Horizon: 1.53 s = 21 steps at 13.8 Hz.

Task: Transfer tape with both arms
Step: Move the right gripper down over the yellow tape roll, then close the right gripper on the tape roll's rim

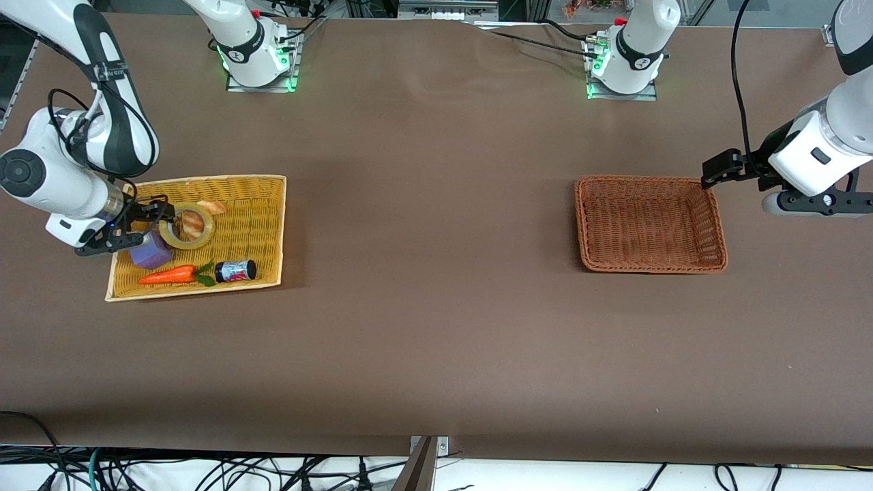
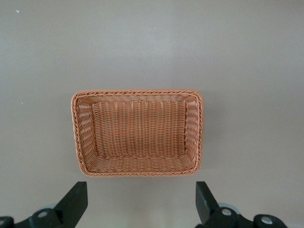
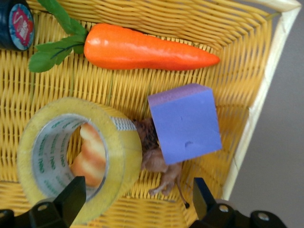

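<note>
The tape (image 1: pixel 188 226), a yellowish translucent ring, lies in the yellow basket (image 1: pixel 259 225) toward the right arm's end of the table. Through its hole shows a striped croissant (image 3: pixel 90 156). My right gripper (image 1: pixel 150 224) hangs low over that basket beside the tape, open. In the right wrist view one of the right gripper's (image 3: pixel 137 202) fingers stands before the rim of the tape (image 3: pixel 80 156) and the other just below a purple cube (image 3: pixel 185 123); nothing is gripped. My left gripper (image 1: pixel 724 170) waits open beside the empty brown basket (image 1: pixel 648 269), which sits in the middle of the left wrist view (image 2: pixel 137 92).
In the yellow basket a carrot (image 1: pixel 170 275) and a dark jar (image 1: pixel 235 271) lie nearer to the front camera than the tape, beside the purple cube (image 1: pixel 151 252). A small brown toy figure (image 3: pixel 161 166) lies between cube and tape. Bare brown table separates the two baskets.
</note>
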Available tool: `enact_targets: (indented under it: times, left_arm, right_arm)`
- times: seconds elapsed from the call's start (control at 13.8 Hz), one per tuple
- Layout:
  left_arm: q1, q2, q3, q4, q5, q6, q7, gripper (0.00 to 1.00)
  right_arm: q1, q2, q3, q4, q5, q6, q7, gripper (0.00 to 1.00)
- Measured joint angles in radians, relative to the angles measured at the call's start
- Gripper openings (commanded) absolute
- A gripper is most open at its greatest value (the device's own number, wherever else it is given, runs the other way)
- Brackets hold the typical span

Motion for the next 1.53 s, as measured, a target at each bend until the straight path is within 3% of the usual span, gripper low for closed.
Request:
enact_targets:
  times: [0.15,0.22,0.36,0.44,0.58,1.16,1.31,1.53]
  left_arm:
    - [0.0,0.0,0.0,0.0,0.0,0.0,0.0,1.0]
    - [0.0,0.0,0.0,0.0,0.0,0.0,0.0,1.0]
    - [0.0,0.0,0.0,0.0,0.0,0.0,0.0,1.0]
    - [0.0,0.0,0.0,0.0,0.0,0.0,0.0,1.0]
    - [0.0,0.0,0.0,0.0,0.0,0.0,0.0,1.0]
    - [0.0,0.0,0.0,0.0,0.0,-0.007,0.0,1.0]
    - [0.0,0.0,0.0,0.0,0.0,-0.008,0.0,1.0]
    - [0.0,0.0,0.0,0.0,0.0,-0.008,0.0,1.0]
  right_arm:
    - [0.0,0.018,0.001,-0.016,0.0,0.052,0.0,1.0]
    - [0.0,0.024,0.001,-0.024,0.0,0.072,0.0,0.94]
    - [0.0,0.036,0.001,-0.031,0.0,0.093,0.0,0.29]
    - [0.0,0.04,0.001,-0.031,0.0,0.095,0.0,0.15]
    - [0.0,0.04,0.001,-0.03,0.0,0.096,0.0,0.02]
    - [0.002,0.033,0.011,-0.013,0.001,0.048,0.001,0.0]
    - [0.002,0.031,0.036,0.069,0.037,-0.12,0.026,0.0]
    - [0.02,0.017,0.124,0.289,0.108,-0.418,0.199,0.0]
